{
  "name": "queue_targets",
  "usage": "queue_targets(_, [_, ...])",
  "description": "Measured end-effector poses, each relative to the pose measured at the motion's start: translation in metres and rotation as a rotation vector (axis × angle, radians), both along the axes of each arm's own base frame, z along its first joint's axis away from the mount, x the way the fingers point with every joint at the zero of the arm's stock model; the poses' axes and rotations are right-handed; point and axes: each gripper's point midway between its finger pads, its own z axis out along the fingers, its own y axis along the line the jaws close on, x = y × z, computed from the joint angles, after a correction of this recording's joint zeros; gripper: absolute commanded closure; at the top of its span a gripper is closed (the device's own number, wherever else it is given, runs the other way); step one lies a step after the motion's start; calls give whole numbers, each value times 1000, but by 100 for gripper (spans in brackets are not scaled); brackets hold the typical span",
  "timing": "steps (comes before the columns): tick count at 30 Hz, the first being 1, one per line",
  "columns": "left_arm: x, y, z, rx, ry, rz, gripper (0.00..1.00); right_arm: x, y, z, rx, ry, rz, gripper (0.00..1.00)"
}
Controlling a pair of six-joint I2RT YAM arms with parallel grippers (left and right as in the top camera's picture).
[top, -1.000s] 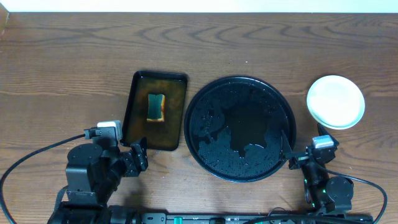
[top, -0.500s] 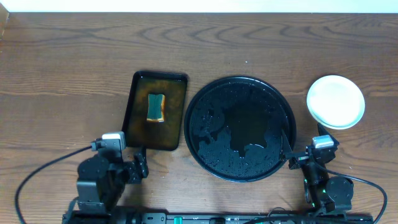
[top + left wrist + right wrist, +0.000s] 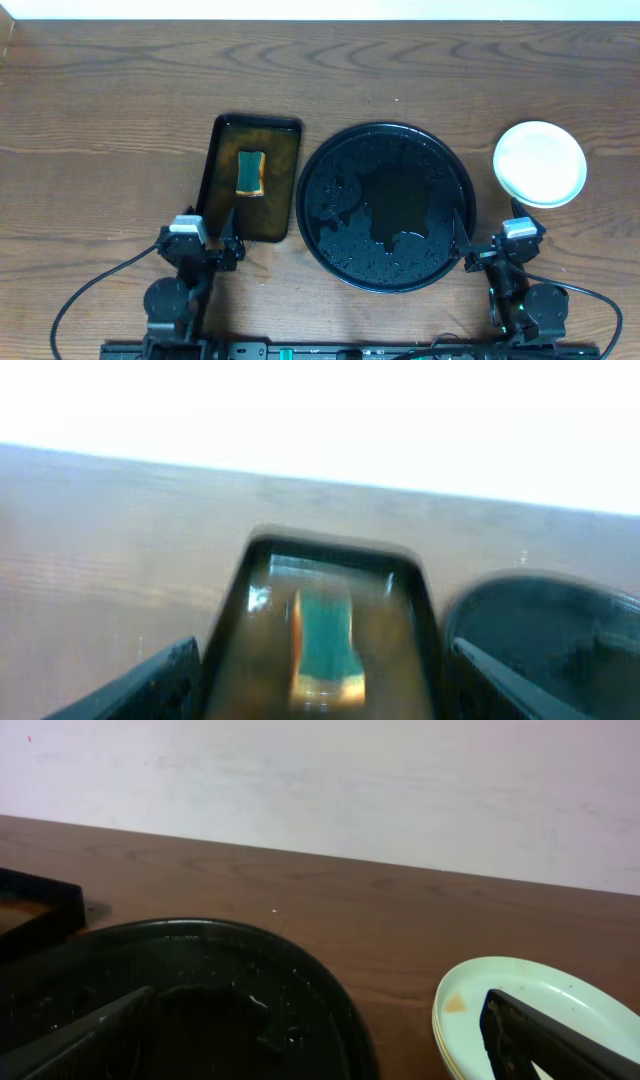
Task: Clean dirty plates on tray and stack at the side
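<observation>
Round black tray (image 3: 420, 180): between the two grippers, wet, no plate on it.
Plates (image 3: 540, 162): stacked on bare tabletop, ahead and right of the right gripper (image 3: 463, 250); top plate has a tan stain, count unclear.
Sponge (image 3: 251, 171): in the rectangular tray (image 3: 280, 140), straight ahead of the left gripper (image 3: 226, 246).
Left gripper: fingers spread wide, empty.
Right gripper: fingers spread wide, empty.
Progress: seemingly unfinished; a stain visibly left.

surface: brown wood-grain table (image 3: 120, 100) | backdrop: plain pale wall (image 3: 400, 790) | light: even, soft
</observation>
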Motion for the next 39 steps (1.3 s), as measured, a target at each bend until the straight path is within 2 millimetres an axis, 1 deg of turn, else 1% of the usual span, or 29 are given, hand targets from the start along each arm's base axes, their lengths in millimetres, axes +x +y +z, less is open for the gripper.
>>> queue_targets(1, [3,0,8,11,-58,0,23,0,0,0,0,0,0,1])
queue_targets(2, [5,0,11,31,-92,0,23,0,0,0,0,1,0,1])
queue_targets(4, [6,2,10,64,-106,6,23,0,0,0,0,0,0,1])
queue_targets(9, [6,11,-3,116,-58,42,23,0,0,0,0,0,0,1])
queue_targets(19, [6,19,-3,122,-52,82,23,0,0,0,-3,0,0,1])
queue_targets(39, [6,20,-3,122,-52,82,23,0,0,0,-3,0,0,1])
